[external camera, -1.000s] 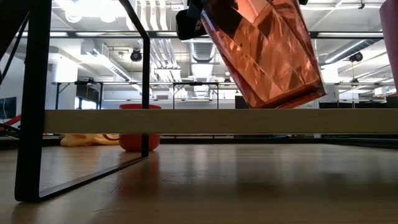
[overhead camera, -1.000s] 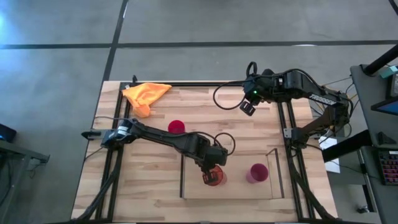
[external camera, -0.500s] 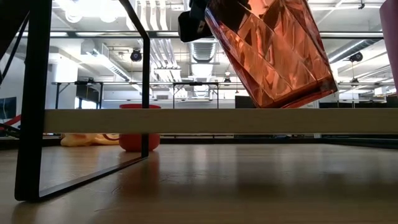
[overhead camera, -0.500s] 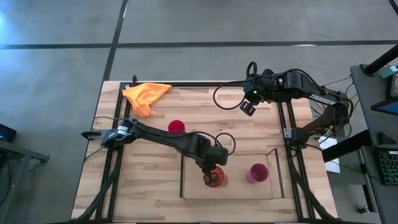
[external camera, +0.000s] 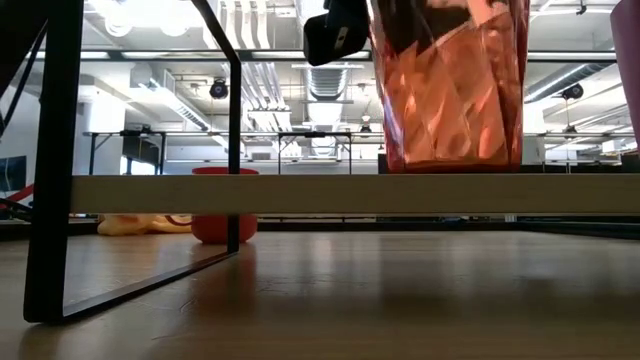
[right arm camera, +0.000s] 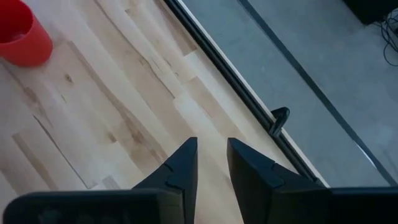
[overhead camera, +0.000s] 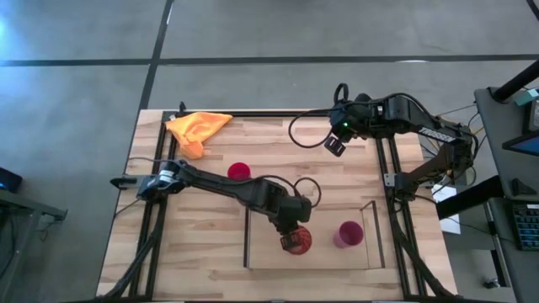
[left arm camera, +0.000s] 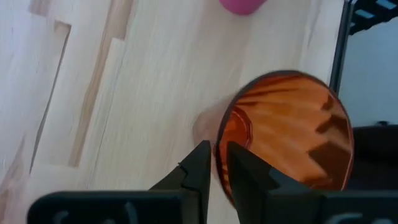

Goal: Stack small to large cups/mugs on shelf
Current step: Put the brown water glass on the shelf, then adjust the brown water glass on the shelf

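The orange cup with dark lines (overhead camera: 297, 242) (external camera: 450, 95) stands upright over the light-wood shelf board (overhead camera: 265, 254) (external camera: 250, 195). My left gripper (overhead camera: 291, 222) (left arm camera: 217, 160) is shut on it. The magenta tumbler (overhead camera: 347, 235) (left arm camera: 239, 5) stands on the same board, toward its right end. The red mug (overhead camera: 239, 172) (external camera: 224, 205) (right arm camera: 22, 36) sits on the tabletop behind the shelf. My right gripper (overhead camera: 335, 146) (right arm camera: 211, 155) hovers near the table's far right, its fingers a narrow gap apart, touching nothing. My left gripper pinches the orange cup's rim (left arm camera: 219, 140) on its far-left side, one finger inside the cup and one outside. The fingers come from above, slanting down. The cup is upright; in the low view its base (external camera: 450, 166) is level with the board's top, touching or not I cannot tell.
A yellow-orange cloth (overhead camera: 198, 129) lies at the table's far left corner. Thin dark upright open frames stand at the shelf's two short ends. Bare board lies between the orange cup and the tumbler.
My left gripper has carried the orange cup a little toward the table's right along the shelf and turned it from a clear tilt to upright. The grip has stayed shut. The right arm has kept still.
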Motion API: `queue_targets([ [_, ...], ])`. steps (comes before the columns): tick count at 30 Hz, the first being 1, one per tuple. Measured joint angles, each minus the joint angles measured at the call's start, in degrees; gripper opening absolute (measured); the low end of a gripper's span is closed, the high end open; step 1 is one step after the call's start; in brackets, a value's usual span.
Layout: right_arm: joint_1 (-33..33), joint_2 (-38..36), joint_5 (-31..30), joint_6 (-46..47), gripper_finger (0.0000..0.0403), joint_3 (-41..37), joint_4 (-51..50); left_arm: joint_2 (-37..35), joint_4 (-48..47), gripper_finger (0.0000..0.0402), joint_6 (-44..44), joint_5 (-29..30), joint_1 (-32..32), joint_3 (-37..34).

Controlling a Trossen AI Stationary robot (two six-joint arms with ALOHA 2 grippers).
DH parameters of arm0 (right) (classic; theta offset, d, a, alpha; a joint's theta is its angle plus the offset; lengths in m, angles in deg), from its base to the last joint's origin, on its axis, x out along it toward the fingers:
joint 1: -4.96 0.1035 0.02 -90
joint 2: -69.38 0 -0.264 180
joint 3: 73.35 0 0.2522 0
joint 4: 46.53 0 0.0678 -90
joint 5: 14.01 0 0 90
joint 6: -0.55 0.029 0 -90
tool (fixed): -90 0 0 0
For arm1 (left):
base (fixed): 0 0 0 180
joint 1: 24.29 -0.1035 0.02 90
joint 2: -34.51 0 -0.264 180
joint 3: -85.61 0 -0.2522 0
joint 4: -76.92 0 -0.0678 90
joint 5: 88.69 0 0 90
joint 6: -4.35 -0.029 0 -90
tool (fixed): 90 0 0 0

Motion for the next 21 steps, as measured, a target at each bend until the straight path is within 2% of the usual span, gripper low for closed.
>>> queue_targets([
  [21,0.0,0.0,0.0,0.2,0.0076,0.0,0.3,0.0,7.9,0.0038,-0.5,0.3,-2.1,-0.2],
])
